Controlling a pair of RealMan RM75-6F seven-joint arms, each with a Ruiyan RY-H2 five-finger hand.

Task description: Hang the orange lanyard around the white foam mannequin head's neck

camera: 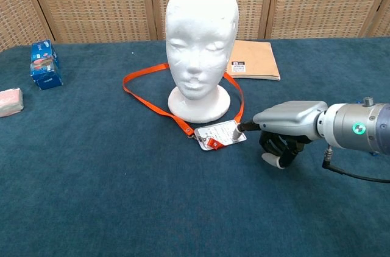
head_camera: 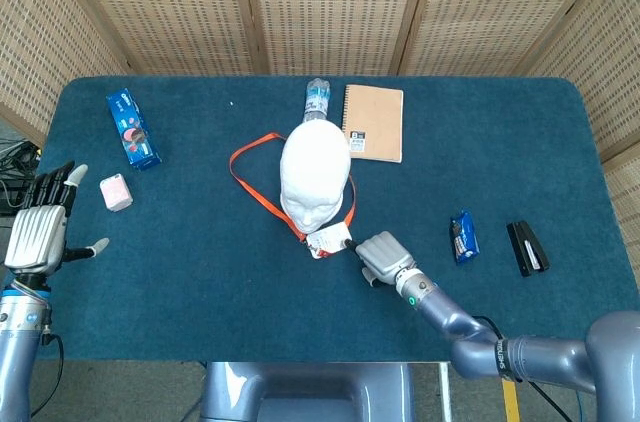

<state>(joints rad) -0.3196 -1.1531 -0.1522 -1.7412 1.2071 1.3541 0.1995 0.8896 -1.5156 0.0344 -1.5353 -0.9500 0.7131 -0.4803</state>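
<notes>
The white foam mannequin head [head_camera: 315, 174] [camera: 201, 31] stands upright mid-table. The orange lanyard [head_camera: 241, 167] [camera: 145, 77] lies on the cloth, its loop running around the head's base. The lanyard's badge [head_camera: 327, 240] [camera: 218, 135] lies flat in front of the base. My right hand [head_camera: 385, 254] [camera: 285, 128] sits just right of the badge, an extended fingertip [camera: 240, 127] on its edge, pressing it down, the other fingers curled under. My left hand [head_camera: 40, 227] hovers with fingers spread at the table's left edge, holding nothing.
A blue packet [head_camera: 132, 128] [camera: 46, 62] and a pink block [head_camera: 116, 192] [camera: 9, 100] lie at the left. A bottle [head_camera: 317, 97] and a brown notebook [head_camera: 374, 122] [camera: 253, 59] sit behind the head. A blue snack [head_camera: 463, 236] and black stapler [head_camera: 526, 247] lie right.
</notes>
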